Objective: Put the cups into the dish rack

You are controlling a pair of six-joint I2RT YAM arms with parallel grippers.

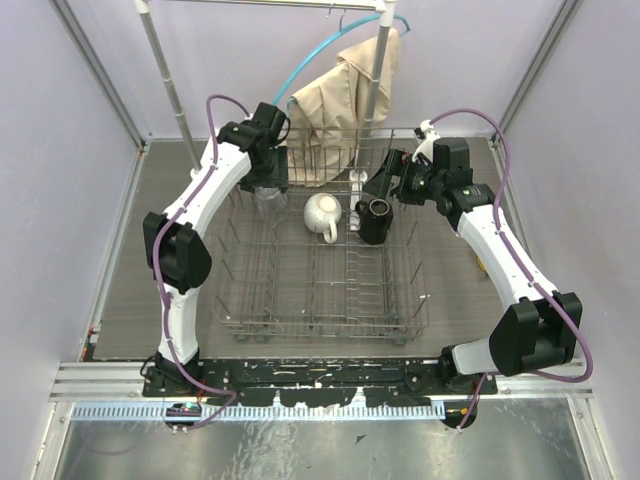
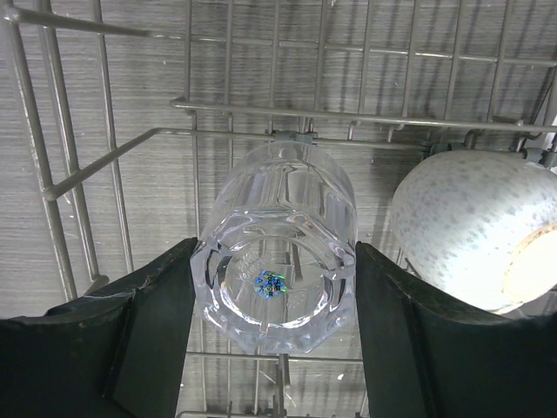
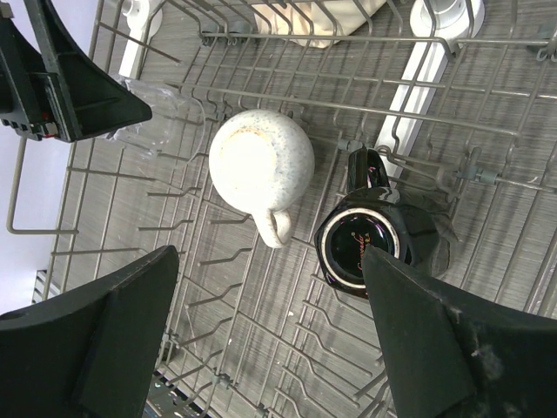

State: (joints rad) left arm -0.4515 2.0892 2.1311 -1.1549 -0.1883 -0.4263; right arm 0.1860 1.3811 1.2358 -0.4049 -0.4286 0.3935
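Loading under way: the left gripper (image 2: pixel 276 261) reaches into the dish rack (image 1: pixel 320 327) at about 10 o'clock. Its black fingers (image 2: pixel 157 322) sit flush on both sides of a clear glass tumbler (image 2: pixel 278 200), partly open and apparently clamped on it. The tumbler hangs bottom-up among the tines, just beside a round-bellied white mug (image 3: pixel 261 161) standing upside down near 12 o'clock. A black mug (image 3: pixel 352 248) sits upside down at 1 o'clock.

This looks like the placing step for the glass. Next, the jaws would need to spread clear of its walls and the wrist lift straight up, so the tumbler is not dragged off its tines or knocked into the white mug.

The left arm arches from its base at 7 o'clock, elbow high, wrist tipped steeply down into the basket. The right arm bows in from 5 o'clock. The right gripper (image 3: pixel 270 257) hovers over the far right of the rack with jaws spread wide and nothing between them, and the black mug is just under one finger.

No other cups can be made out.
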